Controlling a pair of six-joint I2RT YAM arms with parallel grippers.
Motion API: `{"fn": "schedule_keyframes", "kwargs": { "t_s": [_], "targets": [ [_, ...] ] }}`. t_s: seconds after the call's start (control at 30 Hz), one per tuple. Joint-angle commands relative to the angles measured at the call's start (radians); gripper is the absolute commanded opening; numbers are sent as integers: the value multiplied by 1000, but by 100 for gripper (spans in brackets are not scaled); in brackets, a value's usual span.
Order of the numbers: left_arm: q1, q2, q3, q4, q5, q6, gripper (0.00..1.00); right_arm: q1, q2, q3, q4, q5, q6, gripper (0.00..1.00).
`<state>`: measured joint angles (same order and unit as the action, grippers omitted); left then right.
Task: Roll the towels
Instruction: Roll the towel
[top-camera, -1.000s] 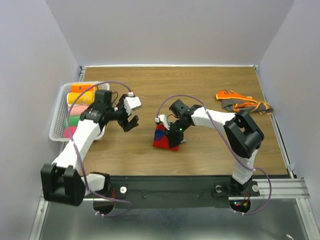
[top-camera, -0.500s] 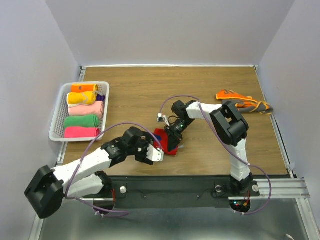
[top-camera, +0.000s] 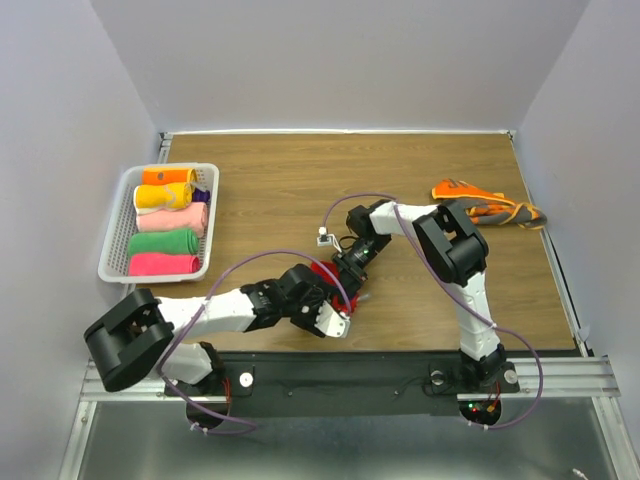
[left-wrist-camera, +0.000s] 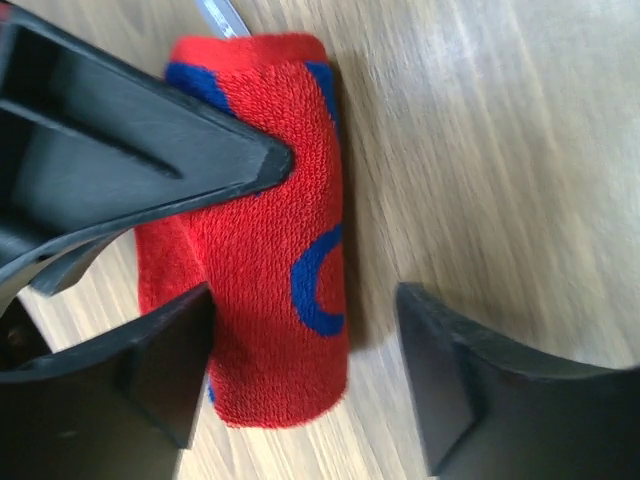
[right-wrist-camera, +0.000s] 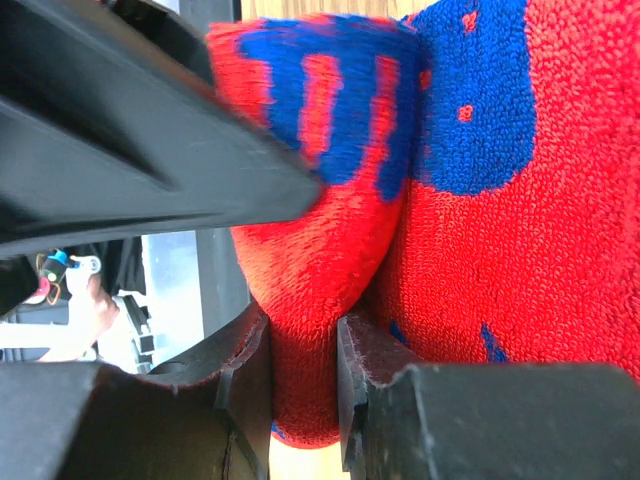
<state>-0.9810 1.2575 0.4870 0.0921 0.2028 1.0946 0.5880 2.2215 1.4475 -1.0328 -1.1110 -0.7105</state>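
Right fingers (right-wrist-camera: 240, 390) pinch red towel (right-wrist-camera: 470, 250) (left fingers (left-wrist-camera: 170, 370) spread).

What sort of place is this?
Probably a robot lab test cell: a wooden tabletop walled by plain white panels, two arms bolted to a rail, a basket of rolled towels, a red towel mid-table.

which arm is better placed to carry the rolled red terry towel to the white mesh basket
Likely left: left gripper, open, brackets the rolled red terry towel, and the white mesh basket is on its side. The right gripper pinches a fold.
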Motion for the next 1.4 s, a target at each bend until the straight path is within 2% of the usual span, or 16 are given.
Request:
{"fn": "schedule_keyframes", "kwargs": {
  "t_s": [0.0,0.23,0.27,0.3,0.33,0.4,0.43,0.5,0.57,0.6,0.63,0.77,0.9,1.17,1.3,1.37],
  "targets": [
    [-8,58,45,51,-49,-36,76,-1,26,28,-29,80,-70,12],
    [-16,111,123,-23,0,-130,36,-2,6,73,-36,137,-73,17],
    [-19,115,133,-66,10,-142,28,-4,1,82,-33,148,-69,24],
    [-19,120,143,-90,23,-157,26,-8,-9,89,-29,157,-55,29],
    [-21,131,156,-138,39,-186,24,-26,-16,108,-18,166,-37,41],
    [-21,138,162,-189,59,-197,22,-57,-52,126,11,171,0,49],
    [-21,144,163,-227,79,-209,22,-89,-69,149,54,189,44,59],
    [-22,151,166,-262,96,-219,21,-138,-129,178,100,212,94,70],
    [-22,175,180,-307,112,-249,21,-171,-157,244,131,243,149,74],
    [-21,187,189,-324,118,-260,21,-184,-170,266,132,246,160,81],
    [-21,209,211,-348,130,-272,21,-213,-201,283,132,250,172,83],
    [-1,256,265,-400,204,-312,21,-257,-317,286,129,289,180,85],
    [47,350,338,-479,314,-334,24,-275,-471,147,129,346,154,85],
    [185,485,432,-538,408,-302,25,-284,-727,-50,129,375,172,84],
    [254,623,554,-689,503,-230,26,-281,-819,-127,128,411,128,86],
    [280,701,630,-785,550,-174,27,-258,-855,-177,131,486,99,86]
  ]
}}
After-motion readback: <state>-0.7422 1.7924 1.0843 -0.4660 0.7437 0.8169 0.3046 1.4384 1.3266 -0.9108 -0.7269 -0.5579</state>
